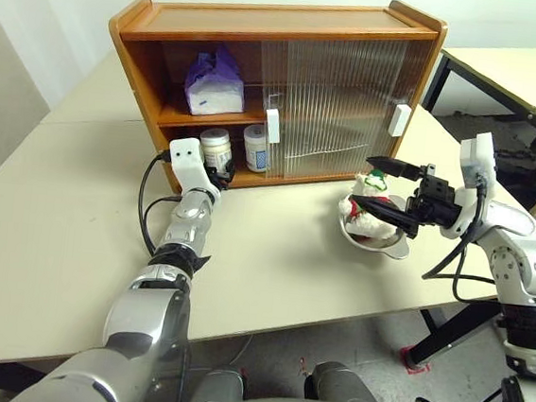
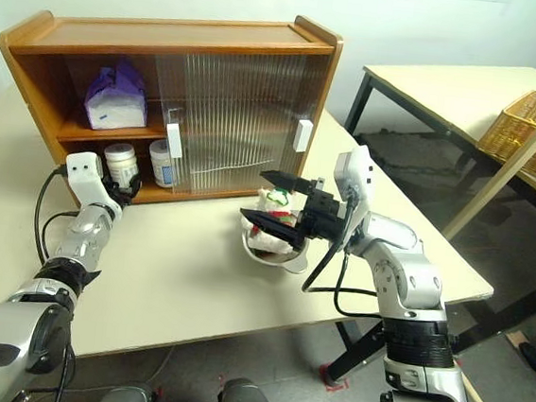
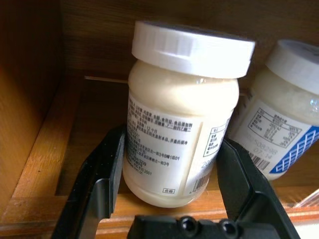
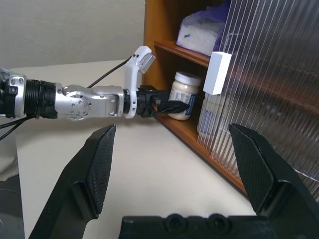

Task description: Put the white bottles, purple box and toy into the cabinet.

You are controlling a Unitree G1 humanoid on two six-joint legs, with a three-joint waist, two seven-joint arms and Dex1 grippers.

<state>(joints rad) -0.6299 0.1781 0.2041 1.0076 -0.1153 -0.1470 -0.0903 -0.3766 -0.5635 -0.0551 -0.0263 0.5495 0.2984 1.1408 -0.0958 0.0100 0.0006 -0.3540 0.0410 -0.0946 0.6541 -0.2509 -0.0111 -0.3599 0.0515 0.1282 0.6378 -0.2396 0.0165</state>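
The cabinet (image 1: 286,17) stands on the table (image 1: 59,200), its left half open and the ribbed sliding doors (image 1: 340,99) covering the right half. On the upper shelf, at the left, lies the purple box (image 1: 213,84). On the lower shelf stand the two white bottles: the left bottle (image 1: 216,149) near the shelf's front edge and the right bottle (image 1: 255,147) just beside it, close to the white door handle (image 1: 272,127). The left gripper (image 3: 172,196) reaches into the lower shelf with its two black fingers on either side of the left bottle; the jaws bracket the jar closely, but contact on both sides cannot be confirmed. The right gripper (image 1: 388,189) points left, fingers spread wide and holding nothing, positioned above the toy (image 1: 368,196), which sits in a round white bowl (image 1: 378,242) on the table to the right of the cabinet's front.
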